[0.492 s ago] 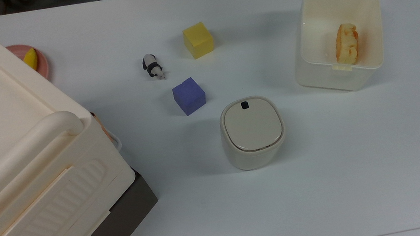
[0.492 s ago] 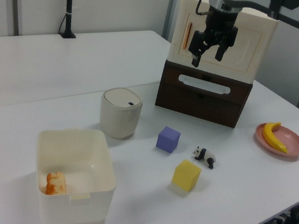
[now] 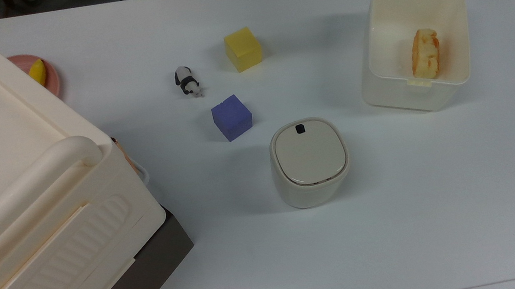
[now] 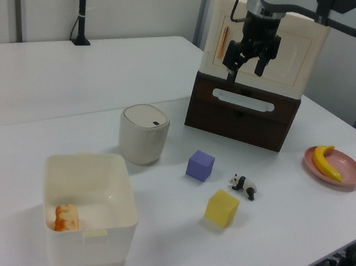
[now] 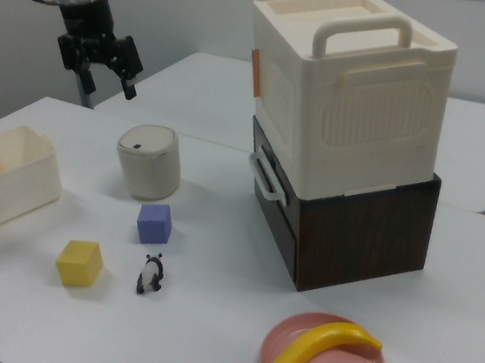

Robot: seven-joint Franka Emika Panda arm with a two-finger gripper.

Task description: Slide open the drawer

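Hanging open-jawed above the white tabletop [image 4: 106, 79]: black two-finger pincer [image 4: 247, 57], fingers spread, grasping nothing; in the left view set in front of the cream ribbed cabinet [image 4: 292, 53], in the right view [image 5: 107, 65] well apart from the stack, above the round cream lidded canister [image 5: 149, 162].

Dark brown wooden drawer [image 4: 242, 112] shut, flush in the dark base under the cream cabinet; thin white loop handle [image 4: 243, 101] lying flat across the front panel in the left view, standing proud of the front in the right view [image 5: 262, 177].

Handling, as judgement: rigid wood, not fragile; likely light once moving, some friction on the runners. Cabinet stacked on top adds weight, which probably helps keep the base from dragging along. Handle thin and smooth, so slip possible under a pinch alone.

Best hold: middle of the loop, one finger behind the bar, clamped lightly or hooked, then a straight pull square to the front panel. Off-centre hold likely to skew and jam the tray.

Path of the pull: purple cube [image 4: 200, 165] and the canister [image 4: 143, 133] stand some way in front of the drawer.
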